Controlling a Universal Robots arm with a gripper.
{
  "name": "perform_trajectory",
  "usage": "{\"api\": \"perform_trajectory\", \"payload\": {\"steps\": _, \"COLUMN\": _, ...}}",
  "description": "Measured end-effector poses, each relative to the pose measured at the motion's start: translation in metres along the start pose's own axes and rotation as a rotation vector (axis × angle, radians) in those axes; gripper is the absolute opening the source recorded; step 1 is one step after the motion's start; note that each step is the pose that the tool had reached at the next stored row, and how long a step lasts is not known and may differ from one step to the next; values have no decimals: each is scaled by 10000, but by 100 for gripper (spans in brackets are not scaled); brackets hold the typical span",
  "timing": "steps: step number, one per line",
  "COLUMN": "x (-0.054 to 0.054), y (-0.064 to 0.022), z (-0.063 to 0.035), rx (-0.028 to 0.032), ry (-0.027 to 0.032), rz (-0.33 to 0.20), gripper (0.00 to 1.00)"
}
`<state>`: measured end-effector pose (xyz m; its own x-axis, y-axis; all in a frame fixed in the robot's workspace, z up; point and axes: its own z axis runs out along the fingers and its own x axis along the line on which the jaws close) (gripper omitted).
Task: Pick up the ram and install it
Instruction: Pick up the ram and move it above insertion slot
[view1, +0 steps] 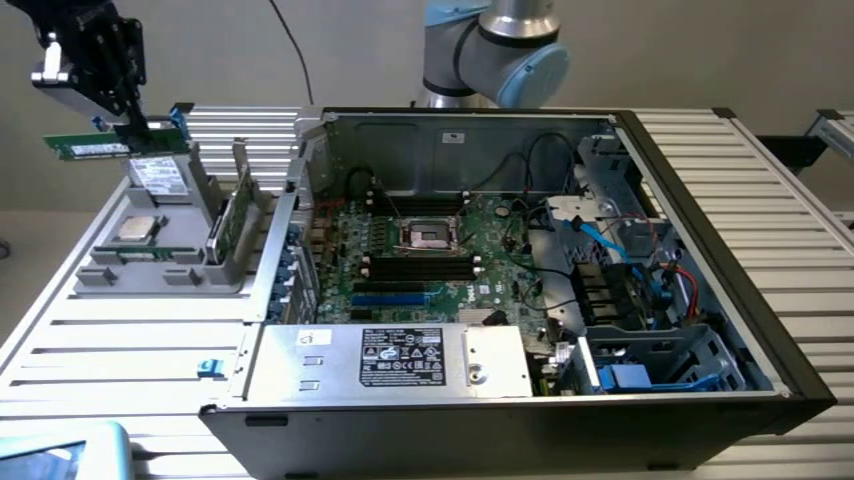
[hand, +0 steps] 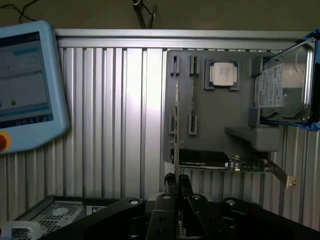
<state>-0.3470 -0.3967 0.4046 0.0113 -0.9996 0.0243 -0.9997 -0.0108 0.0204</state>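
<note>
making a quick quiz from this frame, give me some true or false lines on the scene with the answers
1. The gripper holds the ram in the air. True.
2. The ram is seated on the motherboard. False: it is held up at the exterior view's left, outside the computer case.
3. The processor chip lies on the grey holder. True.
4. The computer case is closed. False: it is open, with the motherboard exposed.

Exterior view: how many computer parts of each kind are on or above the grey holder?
ram, in the pincer: 1
processor chip: 1
drive: 1
upright green card: 1
Total: 4
Not counted: an unclear green strip along the holder's near edge.
</note>
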Motion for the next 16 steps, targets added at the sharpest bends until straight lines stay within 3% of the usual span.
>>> {"api": "perform_trajectory", "payload": {"steps": 9, "x": 6, "y": -408, "z": -69, "rx": -18, "ry": -1, "rz": -2, "gripper": 14}}
{"api": "perform_trajectory", "payload": {"steps": 16, "x": 10, "y": -724, "z": -83, "rx": -68, "ry": -2, "rz": -1, "gripper": 14}}
